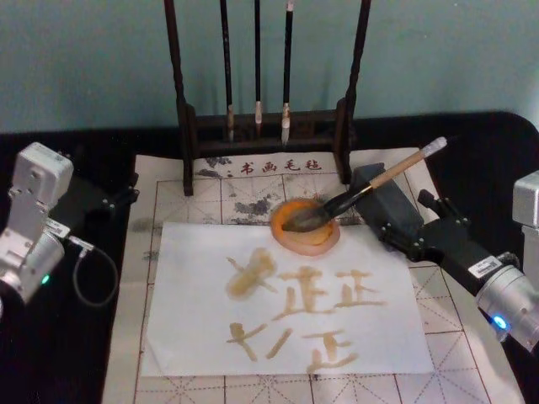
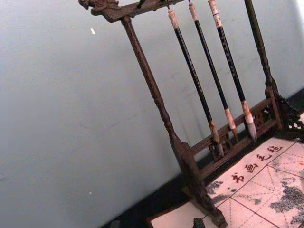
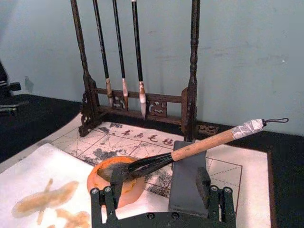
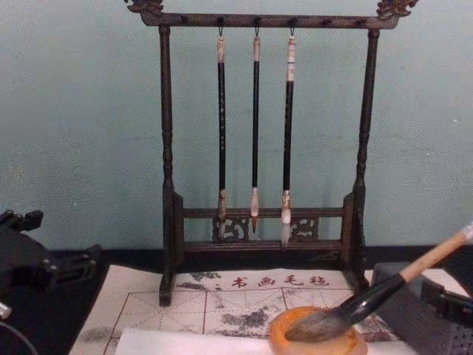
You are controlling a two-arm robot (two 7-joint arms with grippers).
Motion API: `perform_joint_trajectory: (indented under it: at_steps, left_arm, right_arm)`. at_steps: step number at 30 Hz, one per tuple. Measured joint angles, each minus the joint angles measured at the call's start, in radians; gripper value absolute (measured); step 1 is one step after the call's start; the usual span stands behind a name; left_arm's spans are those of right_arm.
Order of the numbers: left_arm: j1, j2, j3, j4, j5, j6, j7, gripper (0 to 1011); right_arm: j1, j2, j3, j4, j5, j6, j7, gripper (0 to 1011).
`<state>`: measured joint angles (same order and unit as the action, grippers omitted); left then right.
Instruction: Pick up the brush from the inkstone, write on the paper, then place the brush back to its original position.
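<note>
**Brush lying in the inkstone, both grippers clear**

The brush [image 1: 368,188] is resting tuft-down in the inkstone [image 1: 305,227], its handle leaning on the grey block [image 3: 187,178]. The paper [image 1: 286,299] is lying on the felt mat [image 1: 472,353], touching the inkstone and bearing tan strokes. The right gripper [image 3: 161,204] is sitting just beside the block with jaws spread, grasping nothing. The left gripper [image 1: 118,198] is waiting at the mat's left edge; it is open.

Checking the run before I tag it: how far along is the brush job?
Looks near the end. The paper already carries tan strokes. The brush lies with its tuft in the inkstone and its handle propped on the grey block. The right hand sits open just short of it, holding nothing; the left hand sits off to the side.
</note>
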<state>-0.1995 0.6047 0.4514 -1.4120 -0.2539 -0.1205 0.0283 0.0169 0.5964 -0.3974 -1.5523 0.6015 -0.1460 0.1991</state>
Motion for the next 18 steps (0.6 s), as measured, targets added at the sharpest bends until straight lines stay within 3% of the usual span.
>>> perform_joint_trajectory:
  at_steps: [18]
  left_arm:
    - [0.000, 0.000, 0.000, 0.000, 0.000, 0.000, 0.000, 1001]
  right_arm:
    - [-0.001, 0.000, 0.001, -0.002, 0.005, 0.001, -0.001, 1002]
